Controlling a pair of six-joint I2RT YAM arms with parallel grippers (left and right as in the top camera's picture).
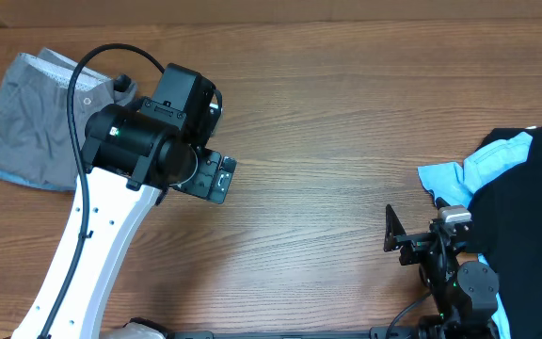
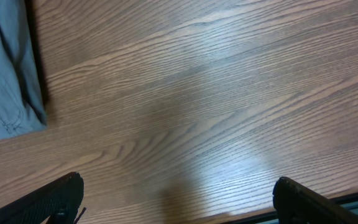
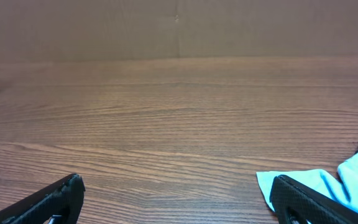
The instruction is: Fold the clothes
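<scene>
Grey shorts lie at ten o'clock on your bench. Your left tool and right tool stand wide, empty.

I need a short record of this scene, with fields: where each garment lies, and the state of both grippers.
grey shorts: compact bundle, far left of the wooden table
light-blue garment: edge showing under the grey shorts
black garment: right edge of the table, partly out of frame
sky-blue garment: sticking out at the black garment's left side
left gripper: open, holds nothing, over bare wood beside the grey shorts
right gripper: open, holds nothing, close to the sky-blue garment
</scene>
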